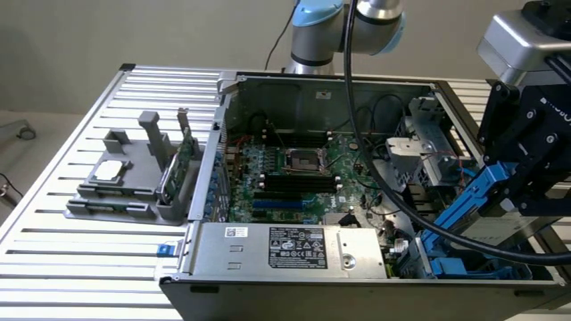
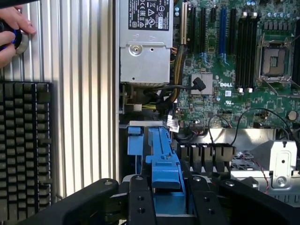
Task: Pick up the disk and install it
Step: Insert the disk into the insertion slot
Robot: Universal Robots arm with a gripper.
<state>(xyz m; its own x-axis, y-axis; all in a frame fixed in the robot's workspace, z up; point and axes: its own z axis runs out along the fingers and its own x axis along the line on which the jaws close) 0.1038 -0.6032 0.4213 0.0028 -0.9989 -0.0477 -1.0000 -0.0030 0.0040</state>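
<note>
Pinching the disk (image 1: 464,200) by its blue carrier bracket, the half-closed gripper (image 2: 171,183) held it tilted over the open computer case's (image 1: 330,80) drive bay, at the exterior view's right. The motherboard (image 2: 225,101) read "DELL"; the power supply's (image 2: 143,58) label was illegible.

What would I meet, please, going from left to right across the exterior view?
Grey holder carrying the processor chip → green circuit card standing upright → motherboard → the disk in its blue carrier, tilted and held by the gripper at the far right.
</note>
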